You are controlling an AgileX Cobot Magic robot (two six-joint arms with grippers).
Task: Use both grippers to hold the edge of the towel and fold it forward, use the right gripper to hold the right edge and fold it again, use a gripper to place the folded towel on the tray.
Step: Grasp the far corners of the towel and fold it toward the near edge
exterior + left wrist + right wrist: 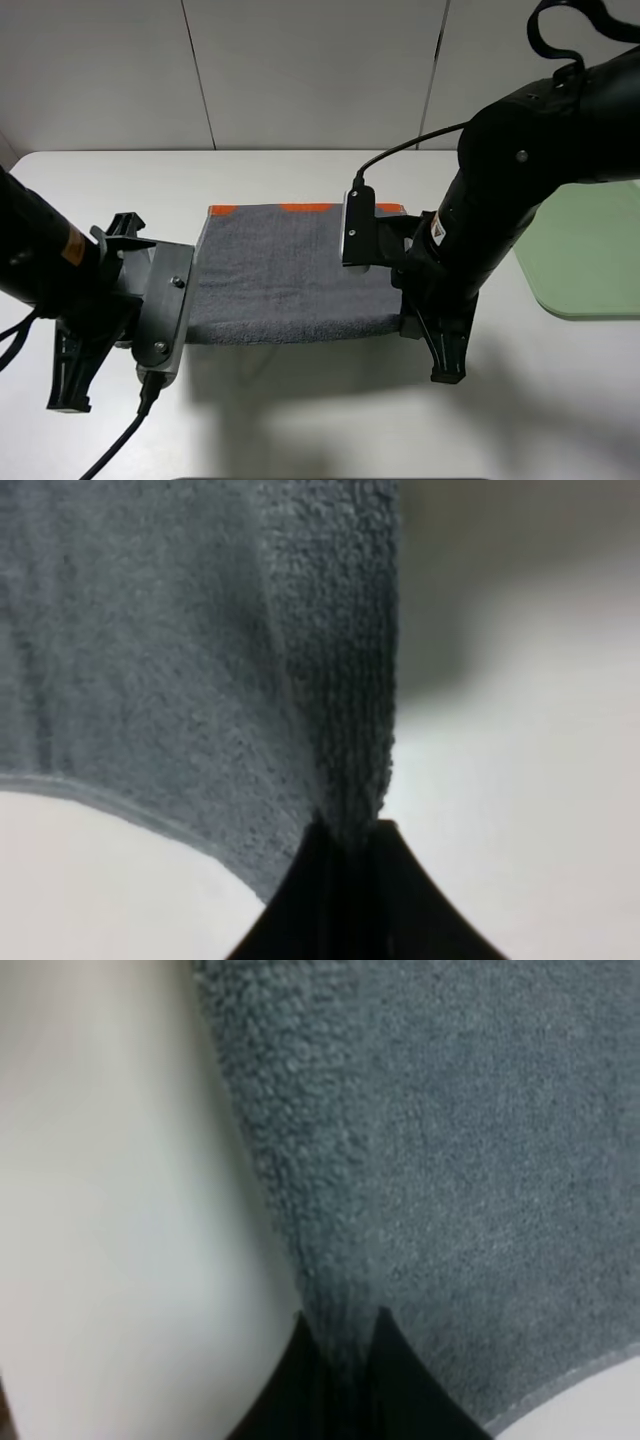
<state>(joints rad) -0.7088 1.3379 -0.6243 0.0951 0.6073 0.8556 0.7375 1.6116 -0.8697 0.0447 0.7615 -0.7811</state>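
Left wrist view: the left hand is pinching the towel by its edge, the right hand likewise; both should be carrying it level and taut toward the orange band.

Dark grey terry towel sits mid-table on the flat white table. Black two-pronged left gripper is on its near-left corner, black two-pronged right gripper on its near-right. Pale green plastic tray lies off right, apart.

dark grey towel, orange band at 12 o'clock, 6 o'clock edge lifted; pale green tray flat at 3 o'clock.
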